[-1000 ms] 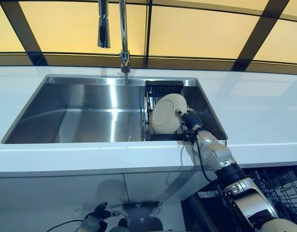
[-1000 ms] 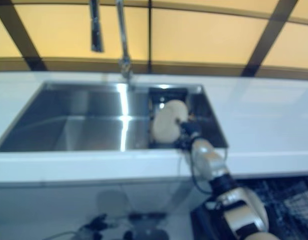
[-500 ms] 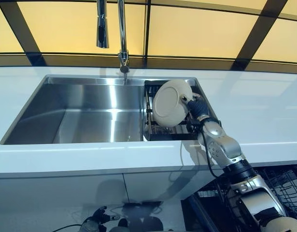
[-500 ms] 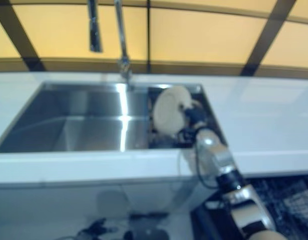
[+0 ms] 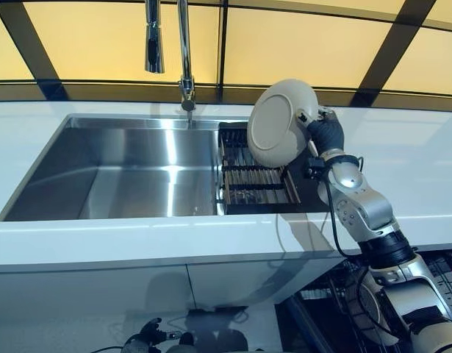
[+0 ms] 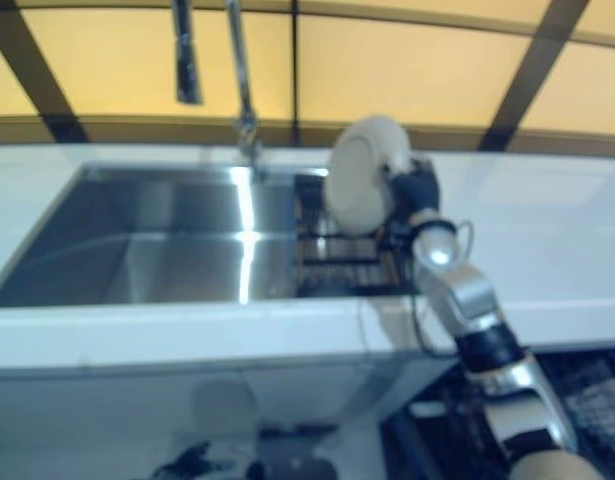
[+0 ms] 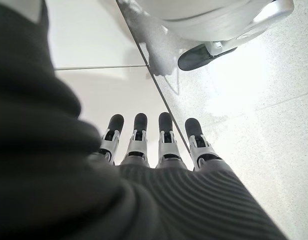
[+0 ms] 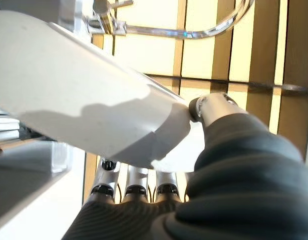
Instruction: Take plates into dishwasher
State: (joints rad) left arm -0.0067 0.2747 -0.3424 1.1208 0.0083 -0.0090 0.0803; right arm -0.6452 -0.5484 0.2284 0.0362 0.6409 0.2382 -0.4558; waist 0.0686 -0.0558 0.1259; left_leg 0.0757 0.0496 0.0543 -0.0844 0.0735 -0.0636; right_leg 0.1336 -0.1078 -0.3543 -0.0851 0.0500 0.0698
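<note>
Plate on edge (seemingly facing left)

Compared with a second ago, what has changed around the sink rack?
The right robot hand, shut on the plate, has lifted it up out of the black rack in the sink; it now hangs above the rack against the back counter edge. The grip is unchanged. The left robot hand stays low, fingers straight, idle.
</note>
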